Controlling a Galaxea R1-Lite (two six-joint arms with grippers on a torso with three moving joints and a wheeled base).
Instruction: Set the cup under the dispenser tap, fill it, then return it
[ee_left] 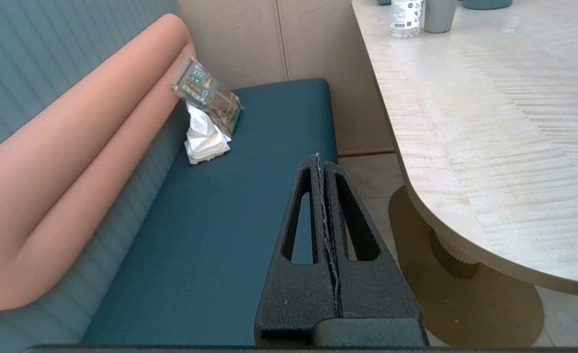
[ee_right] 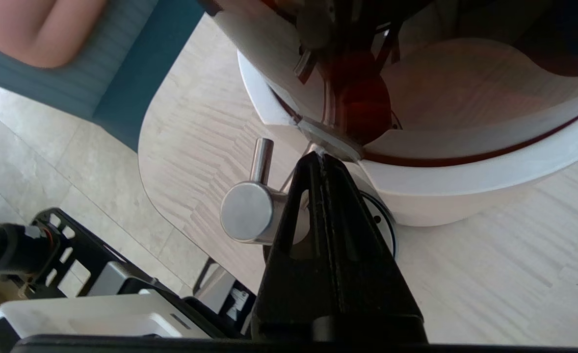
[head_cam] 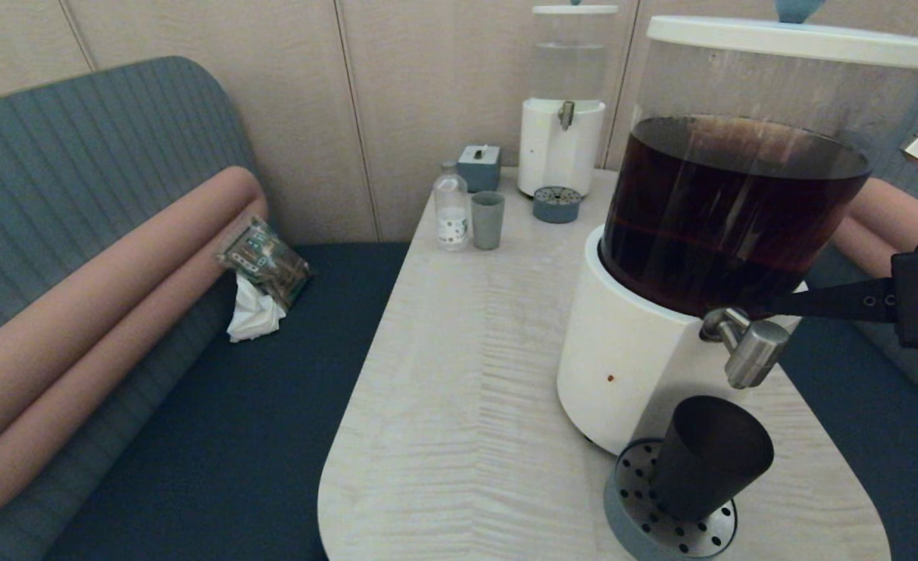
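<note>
cup (head_cam: 708,458) under dispenser tap (head_cam: 751,352) | right pincer (head_cam: 747,305) above, closed

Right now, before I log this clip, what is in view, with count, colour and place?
small black tapered plastic cup: one, on the drip tray, under the tap
brushed-steel dispenser tap: one, on the big dispenser's front
big white-based dispenser of dark brown liquid: one, table's near right
grey perforated drip tray: one, at that dispenser's foot
smaller white dispenser of clear liquid: one, table's far end
pale grey-blue cup: one, beside the bottle
clear plastic bottle: one, far left of table
pale wood table: one
printed packet: one, on the bench
right gripper: shut, tips by the tap's base
left gripper: shut, parked above the bench
</note>
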